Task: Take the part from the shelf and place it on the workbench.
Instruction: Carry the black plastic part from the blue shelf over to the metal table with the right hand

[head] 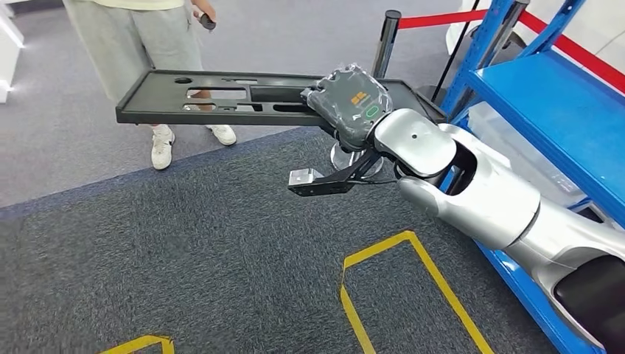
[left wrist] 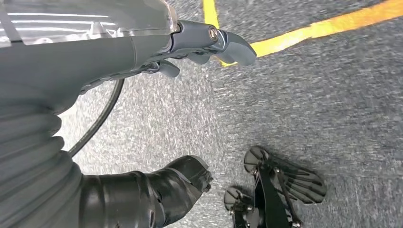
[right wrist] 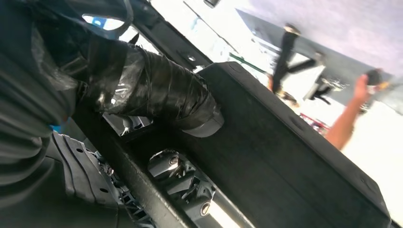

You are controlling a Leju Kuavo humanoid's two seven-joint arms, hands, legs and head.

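The part [head: 221, 96] is a long flat black plastic panel with several cut-outs. It hangs level in the air above the grey carpet, stretching to the left of the shelf. My right hand [head: 352, 103] grips it near its right end, the back of the hand wrapped in clear film. In the right wrist view the taped thumb [right wrist: 157, 90] presses on the black part [right wrist: 285, 161] and the grey fingers [right wrist: 185, 185] lie over its top, seen through a cut-out. My left hand [left wrist: 142, 61] hangs above the floor with its fingers apart and nothing in it.
The blue metal shelf [head: 560, 110] stands at the right, close beside my right arm. A person [head: 158, 44] stands behind the part's left end. A black post [head: 385, 40] with a red belt is at the back. Yellow tape lines [head: 413, 243] mark the carpet below.
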